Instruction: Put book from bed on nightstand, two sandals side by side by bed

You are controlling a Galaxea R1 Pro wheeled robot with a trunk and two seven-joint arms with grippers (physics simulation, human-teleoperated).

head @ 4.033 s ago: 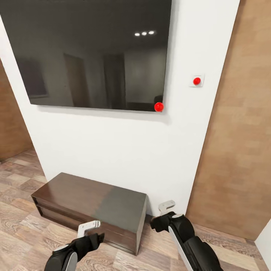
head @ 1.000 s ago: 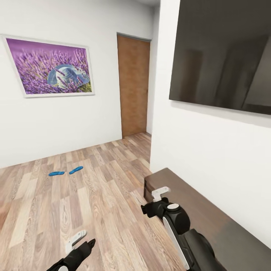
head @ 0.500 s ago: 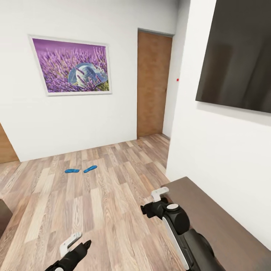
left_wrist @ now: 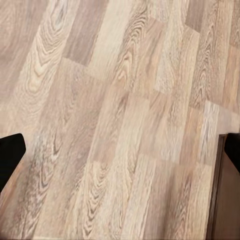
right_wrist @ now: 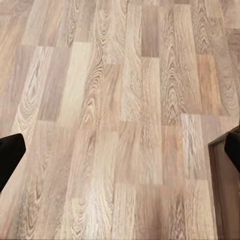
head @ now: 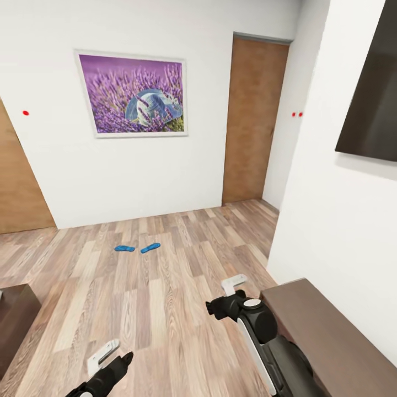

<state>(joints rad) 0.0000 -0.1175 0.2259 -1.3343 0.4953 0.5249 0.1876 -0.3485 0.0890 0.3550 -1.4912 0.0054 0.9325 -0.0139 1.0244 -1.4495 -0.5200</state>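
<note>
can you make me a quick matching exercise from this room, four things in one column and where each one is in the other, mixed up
Things:
1. sandals
2. lavender picture
3. black screen
4. dark brown bench

Places:
A. hanging on the far white wall, left of the wooden door
B. on the floor against the near wall, beside the right arm
C. lying on the wood floor near the far wall
D. mounted on the near wall at the head view's right edge

Pairs: 1-C, 2-A, 3-D, 4-B
</note>
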